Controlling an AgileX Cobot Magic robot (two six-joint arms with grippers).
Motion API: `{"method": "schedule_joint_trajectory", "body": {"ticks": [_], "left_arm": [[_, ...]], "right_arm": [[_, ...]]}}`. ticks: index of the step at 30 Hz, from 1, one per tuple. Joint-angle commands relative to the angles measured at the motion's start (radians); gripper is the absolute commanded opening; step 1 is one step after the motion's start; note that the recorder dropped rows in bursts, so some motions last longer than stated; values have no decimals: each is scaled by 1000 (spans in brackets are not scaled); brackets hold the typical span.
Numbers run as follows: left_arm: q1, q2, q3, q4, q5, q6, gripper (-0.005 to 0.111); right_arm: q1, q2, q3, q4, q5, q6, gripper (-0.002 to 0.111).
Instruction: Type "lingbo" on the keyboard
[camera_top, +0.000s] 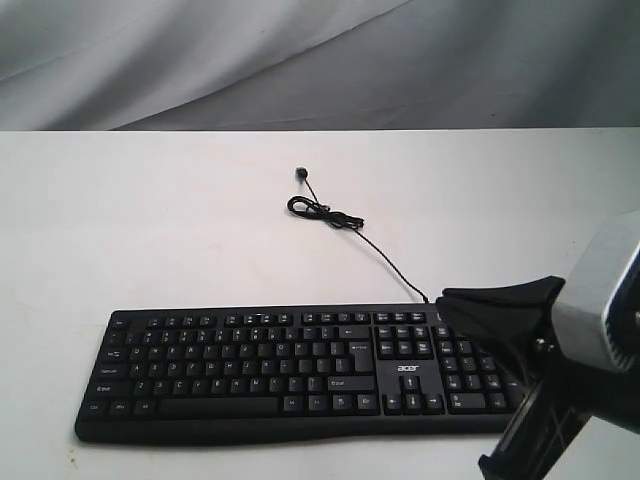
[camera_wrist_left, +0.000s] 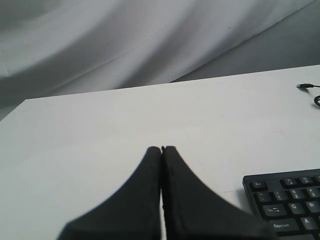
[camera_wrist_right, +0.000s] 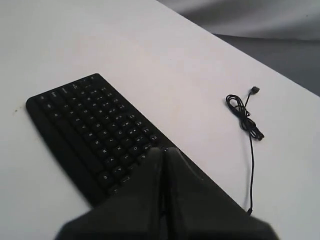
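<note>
Presently, keyboard place: the black Acer keyboard (camera_top: 290, 370) lies flat along the near side of the white bench (camera_top: 150, 220), with the letter block to the left and the number pad to the right.
Cable: a thin black cable (camera_top: 390, 260) leaves the back edge by the number pad and runs to a small coil (camera_top: 325, 212) farther back. It is slack and clear of the keys.
Right pincer: the right pincer (camera_top: 447, 300) has its fingers pressed together into one blunt point and holds nothing. It sits above the number-pad end. Whether it touches a key cannot be told.
Left pincer: the left pincer (camera_wrist_left: 161, 148) is also pressed together and empty. It hangs over bare bench off the keyboard's Esc corner (camera_wrist_left: 287, 205).
Stiffness: the keyboard looks like a rigid plastic shell, probably light, with springy short-travel keys.
Slip: the bench top looks smooth, so a slanted push could likely slide the whole board.
Where to take hold: no grasp seems called for. Contact belongs on the middle of a single key cap, pushed straight down with the closed tip.
Risk: the caps are small and tightly packed beside the tip, so a neighbouring key may get pressed.
Task state: all six letters sit in the main block, left of the right pincer.
</note>
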Motion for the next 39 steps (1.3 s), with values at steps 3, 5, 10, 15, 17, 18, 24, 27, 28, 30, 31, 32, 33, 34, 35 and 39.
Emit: {"method": "schedule_joint_trajectory", "body": {"ticks": [3, 5, 10, 15, 17, 18, 24, 27, 28, 30, 31, 32, 33, 34, 35, 39], "left_arm": [[-7, -4, 5, -2, -10, -4, 0], [-7, -4, 5, -2, -10, -4, 0], [-7, -4, 5, -2, -10, -4, 0], [-7, -4, 5, -2, -10, -4, 0], [-7, -4, 5, -2, -10, -4, 0], [-7, -4, 5, -2, -10, -4, 0], [-7, -4, 5, -2, -10, -4, 0], [-7, -4, 5, -2, -10, -4, 0], [-7, -4, 5, -2, -10, -4, 0], [-7, -4, 5, -2, -10, -4, 0], [-7, -4, 5, -2, -10, -4, 0], [-7, -4, 5, -2, -10, -4, 0], [-7, -4, 5, -2, -10, -4, 0], [-7, -4, 5, -2, -10, -4, 0], [-7, -4, 5, -2, -10, -4, 0], [-7, -4, 5, -2, -10, -4, 0]], "right_arm": [[-8, -7, 6, 7, 1, 1, 0], [-8, -7, 6, 7, 2, 1, 0], [-8, -7, 6, 7, 2, 1, 0], [-71, -80, 31, 13, 9, 1, 0], [-142, -133, 46, 13, 12, 1, 0], [-185, -167, 56, 13, 13, 1, 0], [-415, -404, 117, 1, 30, -5, 0], [-517, -511, 153, 1, 73, -7, 0], [-552, -545, 169, 1, 78, -7, 0], [-615, -607, 197, 1, 81, -7, 0], [-643, -636, 211, 1, 81, -7, 0], [-667, -663, 225, 1, 81, -7, 0], [-683, -685, 233, 1, 81, -7, 0], [-698, -711, 243, 1, 84, -7, 0], [-708, -737, 251, 1, 89, -9, 0], [-717, -836, 299, 1, 92, -9, 0]]}}
